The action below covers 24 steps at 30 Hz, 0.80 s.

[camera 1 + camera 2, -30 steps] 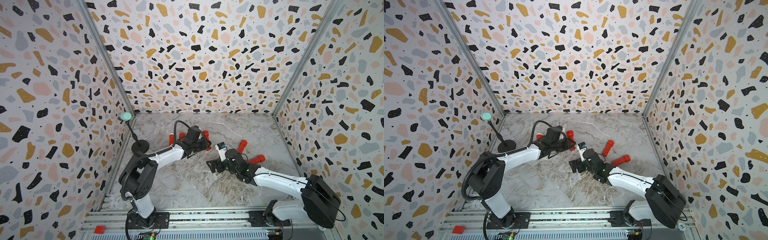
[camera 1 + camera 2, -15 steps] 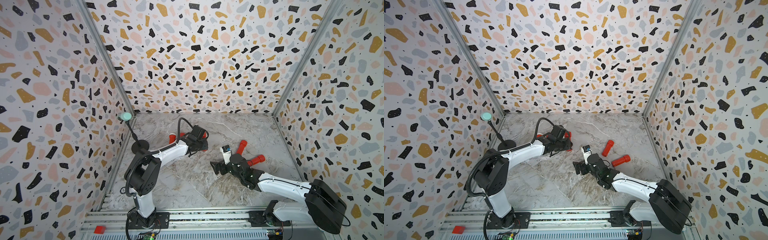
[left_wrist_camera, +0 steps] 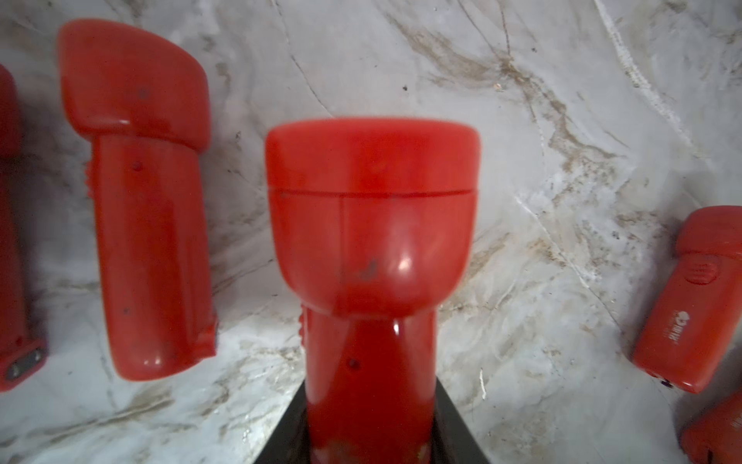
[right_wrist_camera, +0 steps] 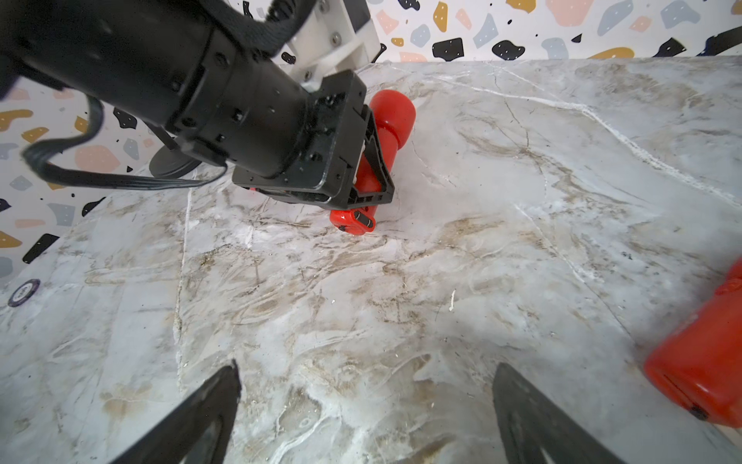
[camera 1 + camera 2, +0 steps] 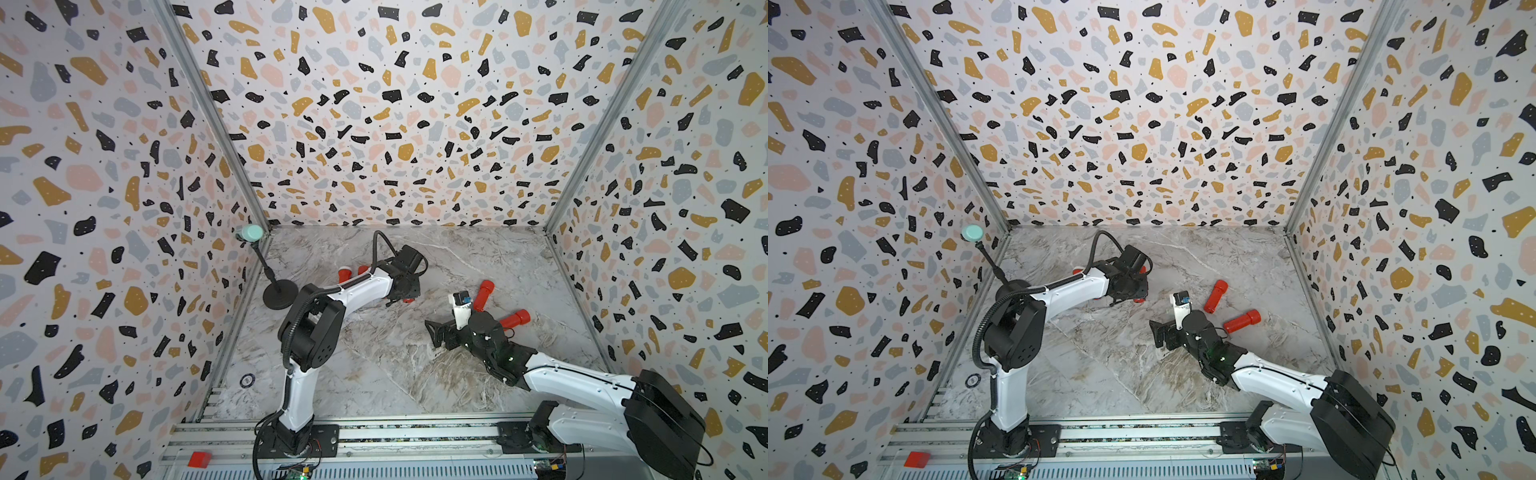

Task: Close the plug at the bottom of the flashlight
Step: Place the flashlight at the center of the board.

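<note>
Construction is similar on both sides. My left arm (image 5: pixel 365 289) and right arm (image 5: pixel 582 378) use white link shells dotted with small dark screw heads, joined by rounded black joint housings (image 5: pixel 316 332). A black corrugated conduit (image 5: pixel 976 345) runs along the left arm, and a flat bundle of black wires (image 4: pixel 120 182) leaves its wrist. A white bracket (image 4: pixel 337 36), fastened by silver screws, sits behind the black gripper body (image 4: pixel 281 132). My left finger (image 4: pixel 379 172) is an open triangular frame. My right fingers (image 4: pixel 200 418) are black and taper to points.
</note>
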### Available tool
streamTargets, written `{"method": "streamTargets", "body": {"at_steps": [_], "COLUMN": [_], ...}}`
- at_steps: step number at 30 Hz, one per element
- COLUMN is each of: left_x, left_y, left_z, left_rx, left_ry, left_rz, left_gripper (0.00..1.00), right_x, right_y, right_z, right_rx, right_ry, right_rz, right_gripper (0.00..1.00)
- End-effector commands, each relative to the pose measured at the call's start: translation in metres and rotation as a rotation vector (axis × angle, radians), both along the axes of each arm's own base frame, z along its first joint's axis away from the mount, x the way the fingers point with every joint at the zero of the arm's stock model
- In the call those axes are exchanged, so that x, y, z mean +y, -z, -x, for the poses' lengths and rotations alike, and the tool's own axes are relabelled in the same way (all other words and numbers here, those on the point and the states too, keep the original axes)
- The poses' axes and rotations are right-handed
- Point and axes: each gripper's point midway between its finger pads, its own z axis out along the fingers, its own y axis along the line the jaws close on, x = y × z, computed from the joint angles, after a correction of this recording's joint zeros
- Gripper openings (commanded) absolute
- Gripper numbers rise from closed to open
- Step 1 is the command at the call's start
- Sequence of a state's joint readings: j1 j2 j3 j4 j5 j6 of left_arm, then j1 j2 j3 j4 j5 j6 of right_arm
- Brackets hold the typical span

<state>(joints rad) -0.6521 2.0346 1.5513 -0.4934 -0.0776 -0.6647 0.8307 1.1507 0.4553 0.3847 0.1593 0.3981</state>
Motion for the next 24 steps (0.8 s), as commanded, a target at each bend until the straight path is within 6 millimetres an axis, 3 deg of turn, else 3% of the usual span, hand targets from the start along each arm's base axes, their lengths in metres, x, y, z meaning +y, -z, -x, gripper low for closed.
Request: {"method": "streamTargets", "body": {"at_steps": [1, 24], "left_x": [0.007, 0.001], "left_y": [-0.002, 0.012], "left_z": [-0.004, -0.038], "left_rx": [-0.005, -0.009], "left_ry": [-0.001, -0.017], "left_rz": [-0.079, -0.196], "left_gripper": [0.0, 0.0], "right_x": [-0.001, 0.002], "right_y": [-0.012, -0.014], "right_z": [-0.001, 0.003], "right_rx": [-0.028, -0.021], "right_ry": [0.014, -0.01], "right_rz": [-0.036, -0.062], "right_gripper": [0.99, 0.99]}}
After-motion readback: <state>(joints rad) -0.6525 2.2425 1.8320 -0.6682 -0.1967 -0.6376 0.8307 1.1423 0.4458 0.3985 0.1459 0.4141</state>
